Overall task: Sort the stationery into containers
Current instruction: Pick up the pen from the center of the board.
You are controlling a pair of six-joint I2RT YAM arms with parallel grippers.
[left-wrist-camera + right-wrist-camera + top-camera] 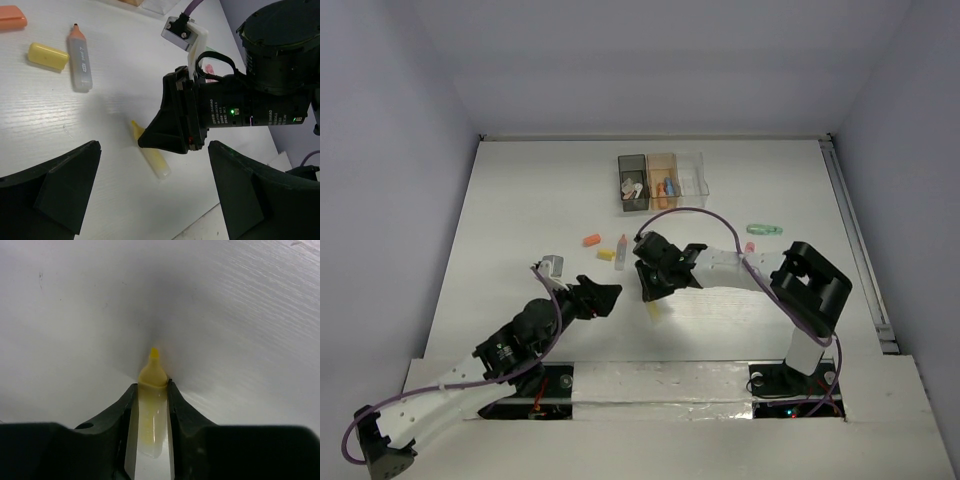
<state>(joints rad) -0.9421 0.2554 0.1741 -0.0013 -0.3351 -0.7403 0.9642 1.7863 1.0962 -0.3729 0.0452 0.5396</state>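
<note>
The left tool (pixel 603 298) hangs released near the bench's (pixel 520 200) near edge, its 2 fingers wide apart with nothing between them. Farther in lie an orange marker cap, a yellow marker cap and a grey marker (pixel 80 60) with an orange tip. Just right of the left tool, the right tool (pixel 151 390) is clenched on a yellow marker (pixel 155 159) down at the bench's middle. 3 bins (pixel 692 178) stand joined by the far edge. A mint marker (pixel 765 229) lies toward the right edge.

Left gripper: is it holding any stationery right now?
No: in the left wrist view the left gripper has its fingers wide apart, with nothing gripped between them.
</note>
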